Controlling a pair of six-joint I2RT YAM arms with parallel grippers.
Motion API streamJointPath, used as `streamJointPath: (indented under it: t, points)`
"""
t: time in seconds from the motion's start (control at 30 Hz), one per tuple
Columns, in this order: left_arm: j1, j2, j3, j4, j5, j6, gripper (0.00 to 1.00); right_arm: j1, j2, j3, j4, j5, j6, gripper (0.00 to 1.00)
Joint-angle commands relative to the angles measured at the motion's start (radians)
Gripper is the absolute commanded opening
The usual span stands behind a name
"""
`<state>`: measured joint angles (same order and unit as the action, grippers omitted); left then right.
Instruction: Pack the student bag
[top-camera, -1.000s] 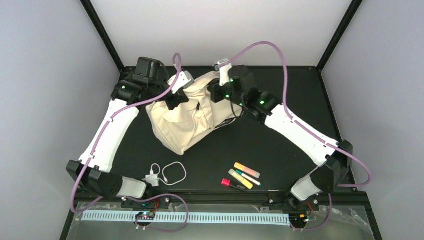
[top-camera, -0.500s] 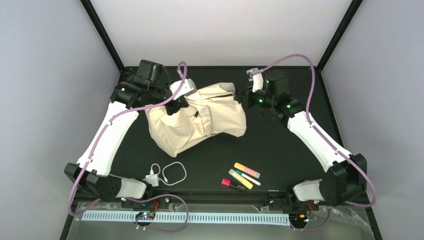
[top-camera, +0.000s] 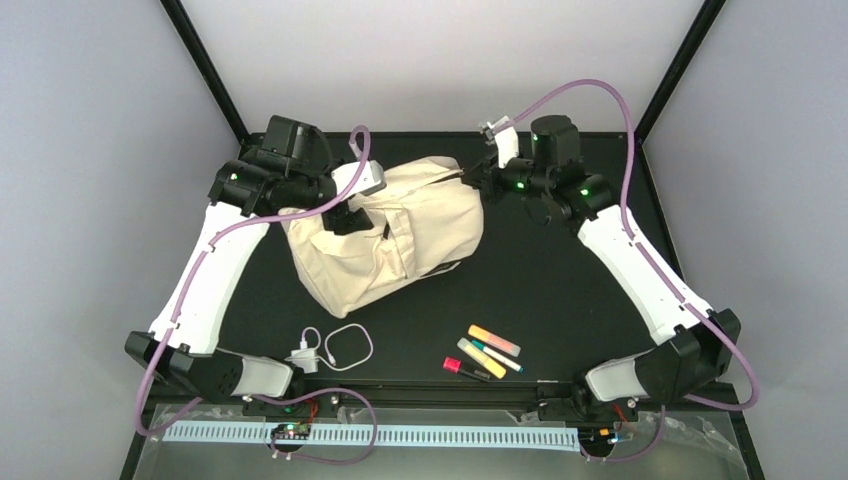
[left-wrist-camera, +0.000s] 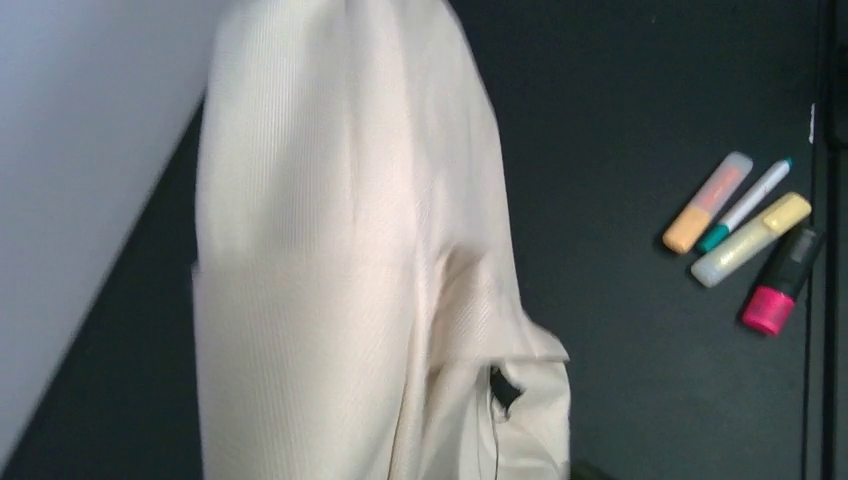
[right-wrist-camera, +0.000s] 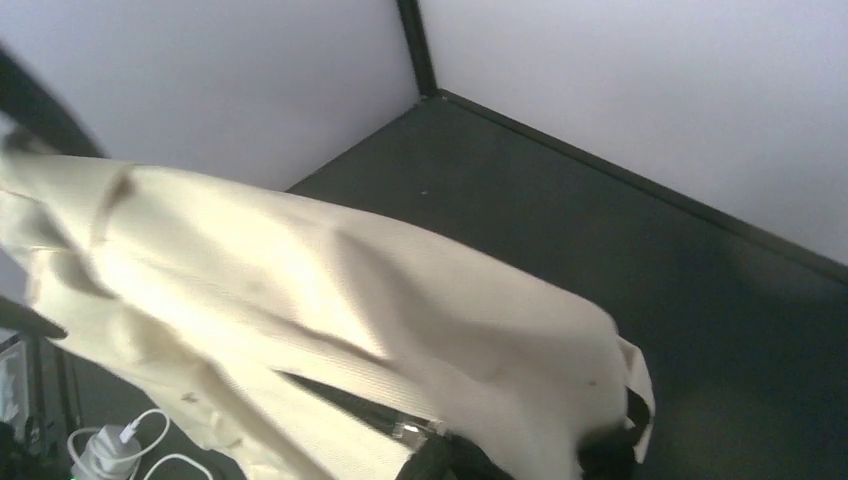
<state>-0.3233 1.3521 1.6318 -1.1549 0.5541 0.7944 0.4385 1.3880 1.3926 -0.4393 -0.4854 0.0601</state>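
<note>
The student bag (top-camera: 400, 235), cream fabric, lies at the back centre of the black table. My right gripper (top-camera: 472, 180) is at its upper right corner. In the right wrist view it (right-wrist-camera: 455, 462) is shut at the metal zipper pull (right-wrist-camera: 408, 432), at the end of a dark open zipper slit across the student bag (right-wrist-camera: 300, 290). My left gripper (top-camera: 347, 217) rests on the bag's upper left part. The left wrist view shows the student bag (left-wrist-camera: 330, 250) hanging close, with no fingers visible, so I cannot tell how the jaws stand.
Near the front edge lie an orange highlighter (top-camera: 494, 340), a yellow highlighter (top-camera: 481, 358), a teal pen (top-camera: 497, 356) and a pink-and-black marker (top-camera: 462, 369). A white charger (top-camera: 305, 357) with a looped cable (top-camera: 348, 347) lies front left. Walls and black frame posts close off the back.
My right gripper has moved from over the bag's middle out to the right, drawing the bag's top corner with it and spreading the bag. The left arm shifted slightly left.
</note>
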Motion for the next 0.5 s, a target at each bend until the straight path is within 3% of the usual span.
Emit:
streamJointPath:
  t: [0.0,0.13,0.33,0.4,0.43,0.47]
  points:
    - [-0.096,0.019,0.19,0.027,-0.04,0.032,0.99,0.037,0.025,0.091,-0.054,-0.077,-0.079,0.01]
    - [-0.214,0.131,0.368,0.075,-0.125,-0.007,0.99,0.042,0.031,0.131,-0.038,-0.102,-0.061,0.01]
    - [-0.279,0.252,0.317,0.16,-0.187,-0.033,0.95,0.042,0.033,0.19,-0.066,-0.115,-0.071,0.01]
    - [-0.279,0.285,0.328,0.182,-0.207,-0.04,0.8,0.042,0.034,0.201,-0.072,-0.129,-0.069,0.01]
    - [-0.279,0.294,0.338,0.195,-0.212,-0.047,0.64,0.042,0.034,0.203,-0.076,-0.132,-0.069,0.01]
    - [-0.28,0.3,0.345,0.21,-0.212,-0.054,0.41,0.042,0.032,0.204,-0.078,-0.131,-0.069,0.01]
